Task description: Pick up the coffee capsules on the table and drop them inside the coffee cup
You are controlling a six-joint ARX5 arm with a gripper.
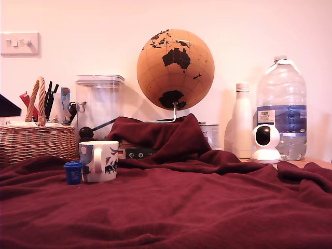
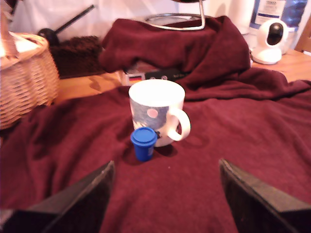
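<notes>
Capsules counted: one blue coffee capsule (image 1: 73,172), rimmed top up, seen lower left of the exterior view; no black one is seen.
Cups counted: one coffee cup (image 1: 99,161), white with dark leafy print, touching the capsule.
Surface: wrinkled dark-red cloth table (image 1: 197,207).
Gripper (image 2: 165,204): spread wide, nothing held, near the capsule.

My fingers (image 2: 82,204) black, lower corners of wrist frame. Capsule (image 2: 144,144) bright blue, small pale print on its side, frame centre. Cup (image 2: 156,110) white, dark blue-black leafy print, one pinkish dot, white handle. Table cloth (image 2: 233,141) dark red, unpatterned; light wood strip (image 2: 85,86) left of centre in wrist frame. Basket (image 1: 36,142) tan wicker weave, left edge of exterior frame. Globe (image 1: 175,69) cork brown, black continents, upper centre. Bottle (image 1: 242,122) cream-white, right. Camera (image 1: 265,142) white, black lens.
</notes>
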